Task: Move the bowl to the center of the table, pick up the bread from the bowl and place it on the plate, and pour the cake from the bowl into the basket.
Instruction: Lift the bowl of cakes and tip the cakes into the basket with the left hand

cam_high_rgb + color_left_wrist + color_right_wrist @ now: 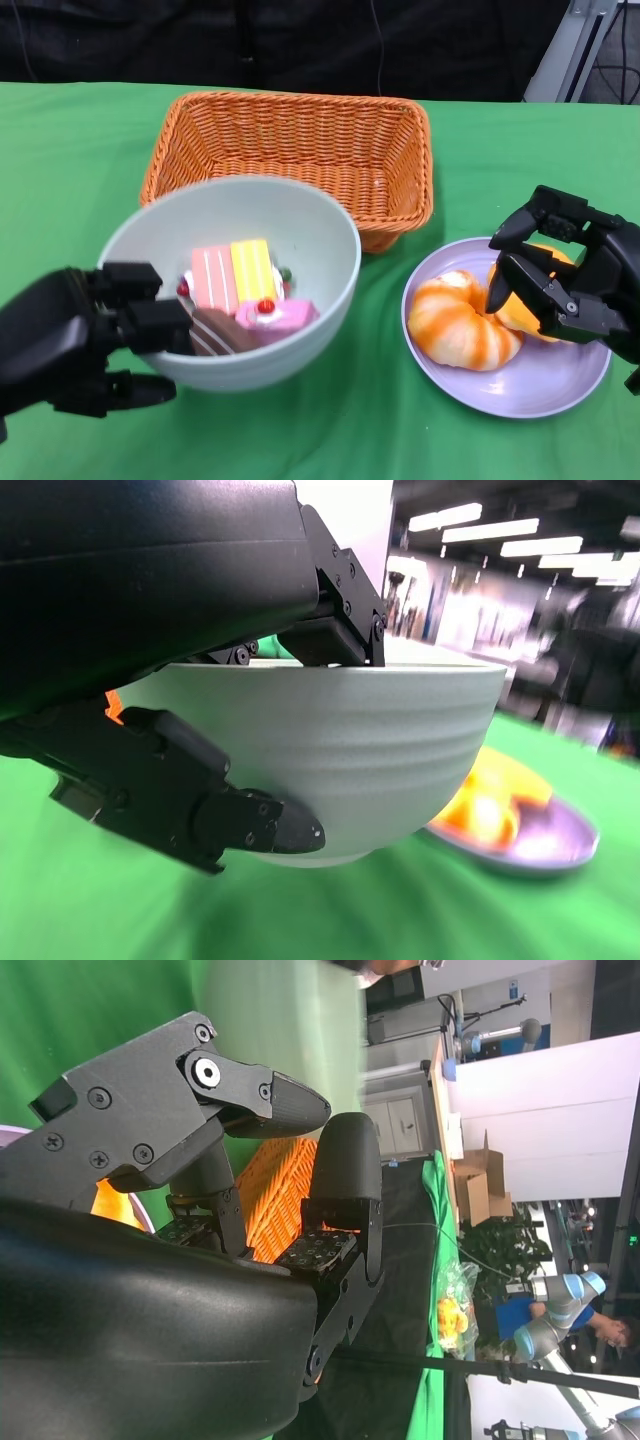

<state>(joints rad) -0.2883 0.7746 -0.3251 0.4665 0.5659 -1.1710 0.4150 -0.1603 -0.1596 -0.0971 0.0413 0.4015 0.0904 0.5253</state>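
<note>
Green cloth [80, 140] covers the table; black drape [300, 45] hangs behind it; cardboard boxes [482, 1188] stand beyond.

Right hand [215, 1175]: black shell fills the lower left of the frame, with black fingers [345, 1175] extended from it and nearly closed. Nothing is visibly gripped between them. An orange glow shows behind the fingers; its source cannot be identified from this view.

Basket [270, 1195]: orange wicker weave visible in the gap between the fingers, beyond them, not touching the hand.

Table [100, 1010]: green cloth surface behind the hand.

Background: white cabinets [400, 1125], cardboard boxes [480, 1195], a leafy plant [505, 1250], and a grey robot arm [555, 1310] with blue joints. A person's arm [610, 1330] shows near the frame edge, beside that robot arm.
</note>
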